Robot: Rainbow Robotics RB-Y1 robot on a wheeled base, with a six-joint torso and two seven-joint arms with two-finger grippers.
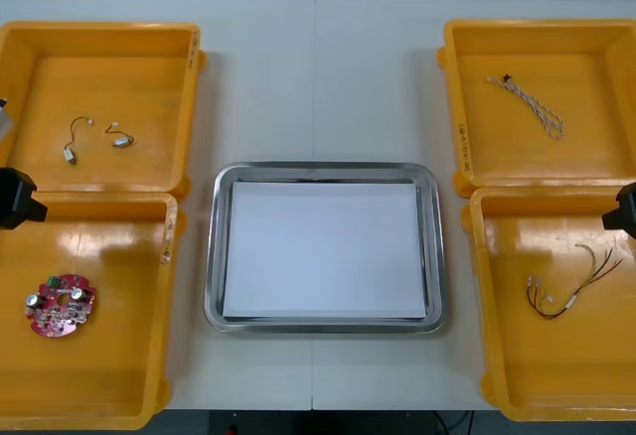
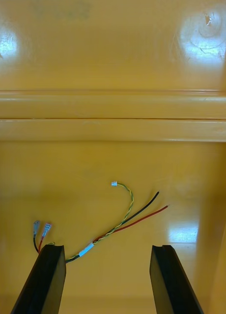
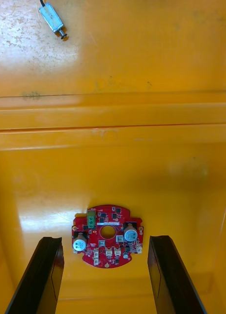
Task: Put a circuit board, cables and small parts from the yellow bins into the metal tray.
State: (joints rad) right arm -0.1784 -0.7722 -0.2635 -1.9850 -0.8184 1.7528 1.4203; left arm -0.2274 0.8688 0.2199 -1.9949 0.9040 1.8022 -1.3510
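A round red circuit board [image 1: 62, 305] lies in the near left yellow bin [image 1: 119, 400]. My left gripper [image 3: 104, 239] hangs open above it, and the board [image 3: 107, 235] sits between the fingers and a little ahead of them. The red and yellow cable [image 1: 576, 281] lies in the near right bin [image 1: 497, 356]. My right gripper [image 2: 107, 248] is open over that cable [image 2: 118, 225], touching nothing. The metal tray [image 1: 323, 170], white inside, sits in the middle of the table.
Two small metal parts [image 1: 121, 140] with short leads lie in the far left bin [image 1: 189, 107]. One of them [image 3: 53, 19] shows beyond the bin wall. A twisted blue and white cable [image 1: 527, 105] lies in the far right bin [image 1: 457, 137]. Bin walls separate the compartments.
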